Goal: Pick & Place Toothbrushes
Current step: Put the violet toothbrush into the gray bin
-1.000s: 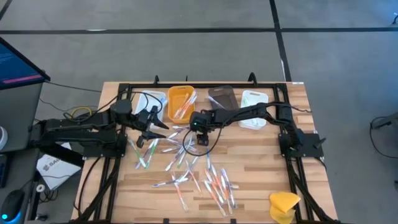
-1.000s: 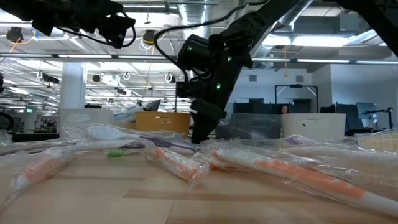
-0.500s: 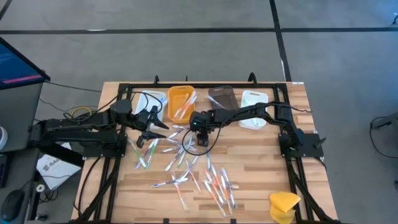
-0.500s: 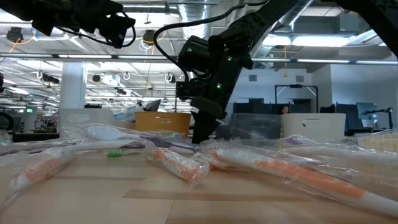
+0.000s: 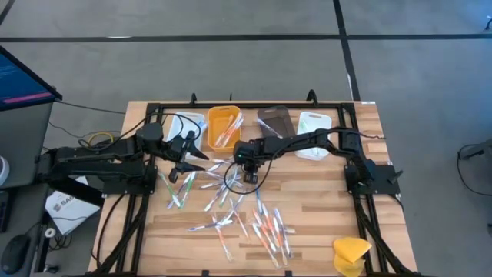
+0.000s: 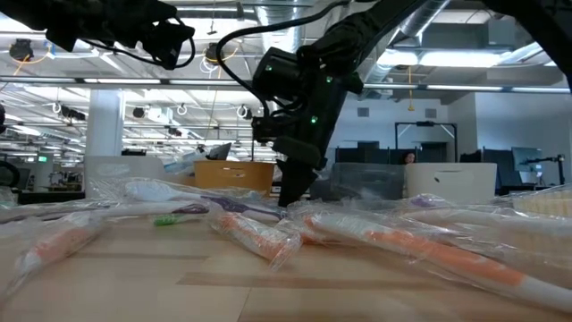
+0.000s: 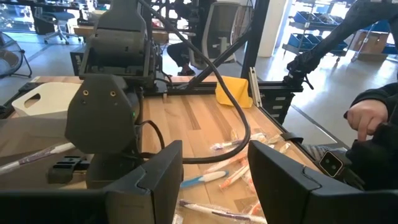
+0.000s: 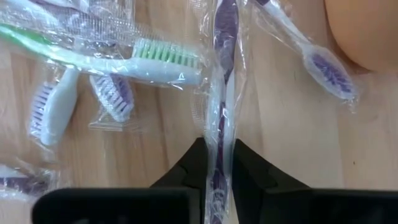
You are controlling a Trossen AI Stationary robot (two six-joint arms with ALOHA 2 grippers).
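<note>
**A:** So the right gripper [image 8: 219, 163] is squeezing down on a purple wrapped toothbrush [image 8: 222, 99], jaws nearly together around the handle, in the middle of the scattered pile [image 5: 231, 201] on the table [image 5: 323, 223]. Left gripper [image 5: 190, 156] is just hanging beside the white tray [image 5: 190, 123], jaws partly apart, holding nothing.

**B:** What's worrying you?

**A:** The wrapper. It's slick plastic, so the brush could be sliding out on the lift. Also the green-bristled brush [image 8: 124, 59] is lying right against it, so I'm guessing its wrapper could be snagging and dragging along toward the dark grey tray.
</note>
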